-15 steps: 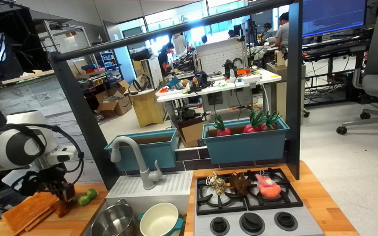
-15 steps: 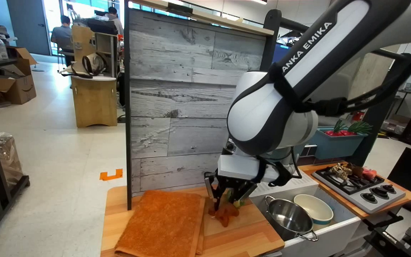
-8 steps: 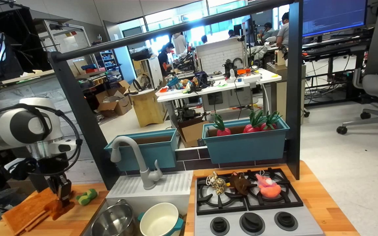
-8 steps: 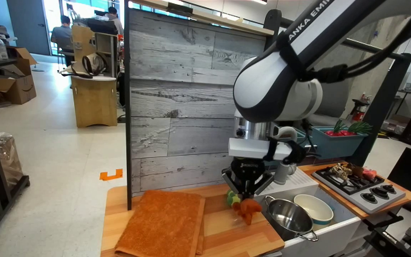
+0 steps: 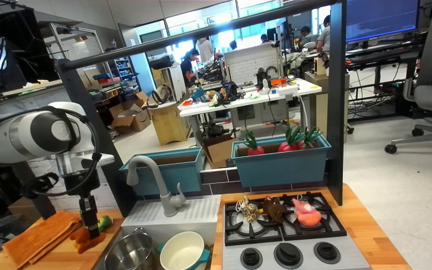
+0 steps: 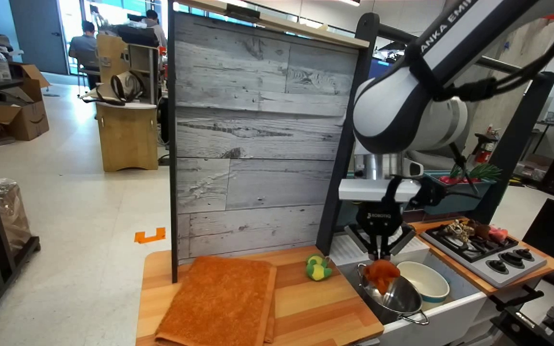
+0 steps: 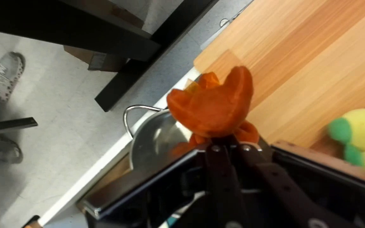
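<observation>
Gripper (image 6: 378,258): clamped on the orange plush (image 6: 381,277), pointed downward.
Orange plush: held raised off the wooden counter (image 6: 315,312); a carry is judged to be the step in hand.
Steel pot (image 6: 404,294): seen at five o'clock from the plush in an exterior view; for further travel, height above its rim and a steady grip are judged called for.
Green-and-yellow toy (image 6: 318,270): seen at nine o'clock, on the counter.
Orange towel (image 6: 221,298): seen folded, farther out at nine o'clock.

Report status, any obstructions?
Black metal pincer shut on lobed orange plush toy, held aloft. Knobbly green-yellow plush toy apart, on flat wooden counter. No obstruction seen.
</observation>
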